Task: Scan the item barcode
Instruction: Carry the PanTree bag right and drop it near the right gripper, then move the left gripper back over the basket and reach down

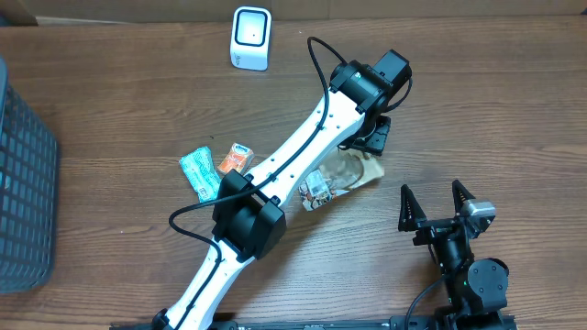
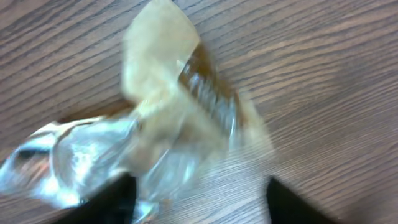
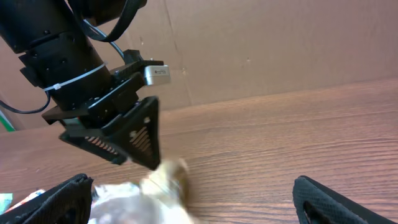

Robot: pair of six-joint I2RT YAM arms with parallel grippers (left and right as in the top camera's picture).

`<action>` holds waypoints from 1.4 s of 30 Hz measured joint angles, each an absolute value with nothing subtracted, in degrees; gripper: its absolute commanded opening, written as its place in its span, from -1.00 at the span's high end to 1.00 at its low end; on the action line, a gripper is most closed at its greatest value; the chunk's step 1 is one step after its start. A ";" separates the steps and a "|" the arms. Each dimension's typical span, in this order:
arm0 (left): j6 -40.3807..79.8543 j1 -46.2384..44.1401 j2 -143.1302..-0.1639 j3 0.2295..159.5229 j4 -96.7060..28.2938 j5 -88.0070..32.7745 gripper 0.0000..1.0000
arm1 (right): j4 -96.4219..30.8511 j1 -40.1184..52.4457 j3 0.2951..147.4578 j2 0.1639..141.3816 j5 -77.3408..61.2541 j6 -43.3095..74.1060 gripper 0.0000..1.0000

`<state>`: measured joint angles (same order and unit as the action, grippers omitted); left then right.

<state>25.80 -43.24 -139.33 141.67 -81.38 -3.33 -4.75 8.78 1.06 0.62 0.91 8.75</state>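
Wood-grain counter [image 1: 495,101] with a cardboard wall [image 3: 280,50] behind it, and honestly loads of bare room on the right half and along the front. The left edge is boxed in by a blue basket [image 1: 23,174], cut off by the frame. The white scanner [image 1: 250,37] sits up at the back edge, well apart from everything else. The crinkly packet [image 1: 344,174] is falling from the just-opened left gripper above mid-counter, partly tucked under the left arm [image 1: 303,137], so the overhead only shows bits of it. The left wrist view is badly smeared and I can't spot any barcode. The left fingers [image 2: 115,202] are spread wide on either side of the packet's near end, not pinching it; can't tell if one brushes it. Two small snack packs [image 1: 215,167] sit beside the arm. The right fingers [image 1: 406,206] hover near the front right, splayed fully apart, holding nothing.
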 measured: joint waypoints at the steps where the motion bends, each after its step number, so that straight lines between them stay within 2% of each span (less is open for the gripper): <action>1: 25.80 -43.24 -139.33 141.67 -81.38 -3.31 -0.51 | -4.78 8.78 1.06 0.62 0.89 8.73 -1.00; 9: 25.04 -43.11 -139.33 142.04 -81.19 -3.36 -0.46 | -4.75 8.78 1.06 0.62 0.89 8.73 -1.00; 17: 21.50 -39.90 -136.99 152.42 -84.16 -3.36 -0.49 | -4.80 8.78 1.06 0.62 0.89 8.73 -1.00; 23: 17.08 -31.90 -125.51 155.98 -88.20 -3.14 -0.48 | -4.75 8.78 1.06 0.62 0.89 8.73 -1.00; 31: 14.33 -14.70 -110.26 156.44 -93.86 -0.60 -0.48 | -4.78 8.78 1.06 0.62 0.89 8.78 -1.00; 42: 15.64 8.86 -103.18 156.75 -94.76 0.08 -0.45 | -4.78 8.78 1.06 0.62 0.89 8.73 -1.00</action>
